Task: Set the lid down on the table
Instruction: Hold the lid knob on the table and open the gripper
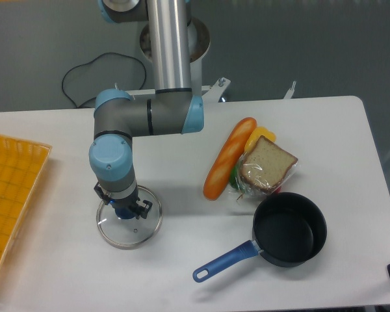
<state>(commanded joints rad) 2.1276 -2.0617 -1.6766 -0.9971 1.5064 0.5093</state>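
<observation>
While the wrist blocks the view from above, the gripper (124, 212) is mostly hidden, so its fingertips are hard to make out and how far they stand apart cannot be told. It sits right over the blue knob at the middle of the lid (129, 225), and whether it has hold of that knob cannot be told either. Directly under the gripper, the lid looks to lie flat on the table (65, 273), its thin metal rim ringing the clear glass, though whether it is fully set down is not certain.

Well to the right of the lid stands the saucepan (290, 229), dark inside and holding nothing, its blue handle (225, 260) pointing back toward the lid. Beyond the saucepan, further from the camera, lies a heap of food: a long orange bread roll (228, 167), a slice of brown bread (266, 165) in clear wrap, and a yellow piece (261, 136) half buried beneath them. Far left of the lid, the orange tray (12, 195) is cut off by the frame edge.
</observation>
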